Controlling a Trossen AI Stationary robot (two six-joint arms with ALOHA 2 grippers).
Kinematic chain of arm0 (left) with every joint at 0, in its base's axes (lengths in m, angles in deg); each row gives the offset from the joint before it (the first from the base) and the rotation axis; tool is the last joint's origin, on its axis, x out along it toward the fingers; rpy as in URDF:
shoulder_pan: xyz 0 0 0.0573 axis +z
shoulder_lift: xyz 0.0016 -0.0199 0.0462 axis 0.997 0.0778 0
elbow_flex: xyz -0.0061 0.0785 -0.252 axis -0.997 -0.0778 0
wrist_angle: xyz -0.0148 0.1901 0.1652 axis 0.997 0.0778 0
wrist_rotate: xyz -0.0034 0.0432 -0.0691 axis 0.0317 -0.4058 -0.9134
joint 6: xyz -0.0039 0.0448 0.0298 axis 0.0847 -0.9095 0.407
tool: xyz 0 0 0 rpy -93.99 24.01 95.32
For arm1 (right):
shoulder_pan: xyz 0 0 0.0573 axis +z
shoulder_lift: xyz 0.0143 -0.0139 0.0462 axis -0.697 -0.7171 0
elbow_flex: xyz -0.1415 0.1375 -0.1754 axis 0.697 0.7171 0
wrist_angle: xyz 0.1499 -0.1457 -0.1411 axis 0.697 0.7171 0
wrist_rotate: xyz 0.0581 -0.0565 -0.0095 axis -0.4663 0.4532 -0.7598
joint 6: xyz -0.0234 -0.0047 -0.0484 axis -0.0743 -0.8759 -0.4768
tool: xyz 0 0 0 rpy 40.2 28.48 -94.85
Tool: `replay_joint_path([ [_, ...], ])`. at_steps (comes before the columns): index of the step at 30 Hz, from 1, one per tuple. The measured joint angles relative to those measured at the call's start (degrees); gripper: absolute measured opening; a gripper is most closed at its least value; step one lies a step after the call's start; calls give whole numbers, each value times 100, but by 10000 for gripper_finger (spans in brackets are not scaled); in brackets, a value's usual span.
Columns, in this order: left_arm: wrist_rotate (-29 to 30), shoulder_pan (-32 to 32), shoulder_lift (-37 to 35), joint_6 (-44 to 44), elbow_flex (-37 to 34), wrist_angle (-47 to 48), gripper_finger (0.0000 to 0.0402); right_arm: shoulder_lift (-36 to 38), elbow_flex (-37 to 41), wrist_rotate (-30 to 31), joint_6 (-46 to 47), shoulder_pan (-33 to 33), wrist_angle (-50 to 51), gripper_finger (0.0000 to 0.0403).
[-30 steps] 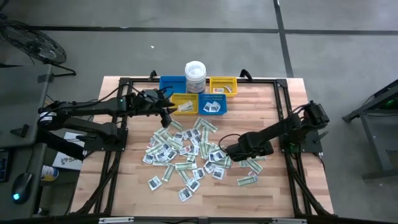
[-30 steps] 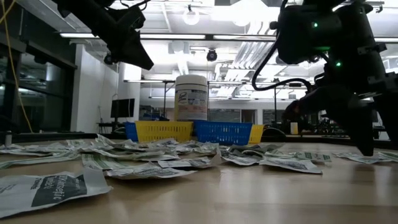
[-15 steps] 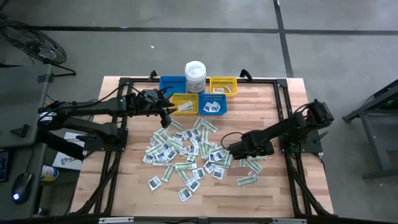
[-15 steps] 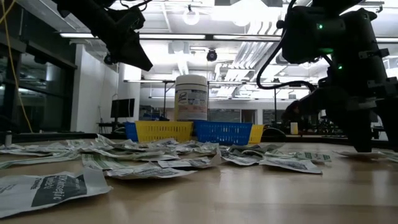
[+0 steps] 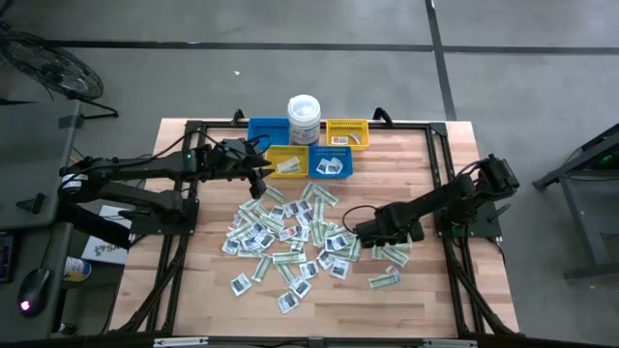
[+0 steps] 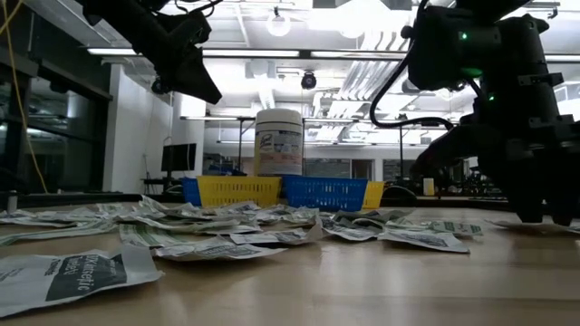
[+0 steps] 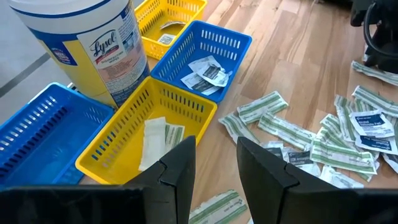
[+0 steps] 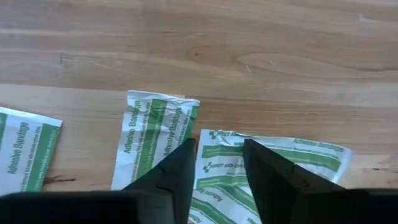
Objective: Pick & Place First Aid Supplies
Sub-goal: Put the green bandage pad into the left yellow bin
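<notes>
Packets lie scattered in a loose heap mid-surface, white squares and green-and-white strips mixed; a few more sit at the heap's right edge.

Right end effector is low at that right edge of the heap. In its wrist view the two fingers stand narrowly apart, tips down on a green-and-white bandage strip, with the strip's paper showing in the gap between them. Cannot tell if it is actually pinched. A second strip lies just beside it, a third further off.

Left end effector hovers above the near yellow bin, fingers narrowly apart, nothing between them. That bin holds a pale packet or two. A blue bin beside it holds white square packets. White tub stands upright behind the bins, and another yellow bin is to its right.
</notes>
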Motion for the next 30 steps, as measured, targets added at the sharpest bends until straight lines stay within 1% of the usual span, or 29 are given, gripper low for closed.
replay_joint_path([
  [9, 0, 0, 0, 1, 0, -2, 117, -2, 4, 33, -16, 0, -159, 63],
  [16, 0, 0, 0, 3, 0, -2, 117, -2, 4, 88, -145, 2, -267, 6],
  [22, 0, -1, 0, 5, 0, -2, 117, 96, 35, 108, -153, -31, -271, 2],
  [25, 0, -1, 0, 6, 0, -4, 117, 361, 66, 233, -119, -31, -141, 1],
  [28, 2, 0, 0, 8, 0, -8, 117, 687, 107, 276, -101, -47, 313, 1],
  [30, 2, -1, 0, 8, 0, -16, 117, 921, 79, 274, -106, -77, 396, 1],
])
